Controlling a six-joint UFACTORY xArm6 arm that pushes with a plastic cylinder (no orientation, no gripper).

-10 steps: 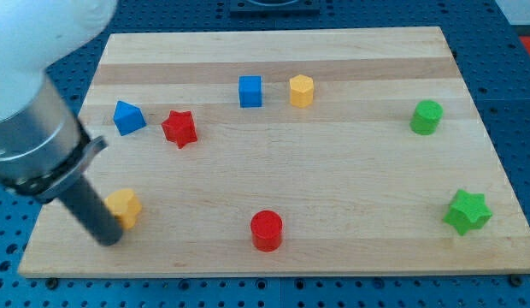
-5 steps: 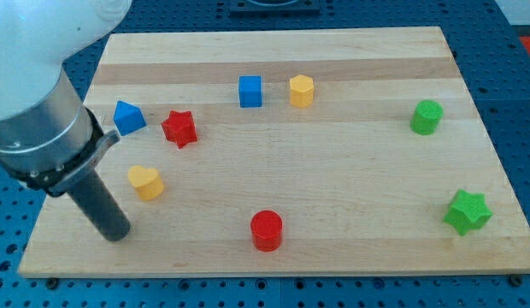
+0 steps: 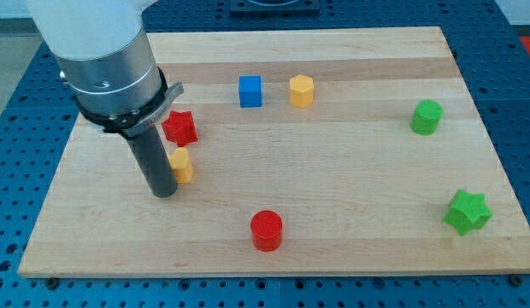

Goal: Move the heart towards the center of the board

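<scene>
The yellow heart (image 3: 183, 164) lies on the wooden board (image 3: 333, 188), left of the middle. My tip (image 3: 163, 192) touches the board just left of and slightly below the heart, and the rod covers the heart's left side. The red star (image 3: 180, 127) sits just above the heart, close to the arm's metal collar.
A blue cube (image 3: 250, 91) and a yellow hexagon (image 3: 302, 90) stand near the view's top middle. A red cylinder (image 3: 267, 230) is at the bottom middle. A green cylinder (image 3: 426, 117) and a green star (image 3: 467, 212) are at the right. The arm hides the blue block seen earlier.
My tip has swept to the right and up. The yellow heart has moved right and up, from near the board's left edge to just below the red star.
</scene>
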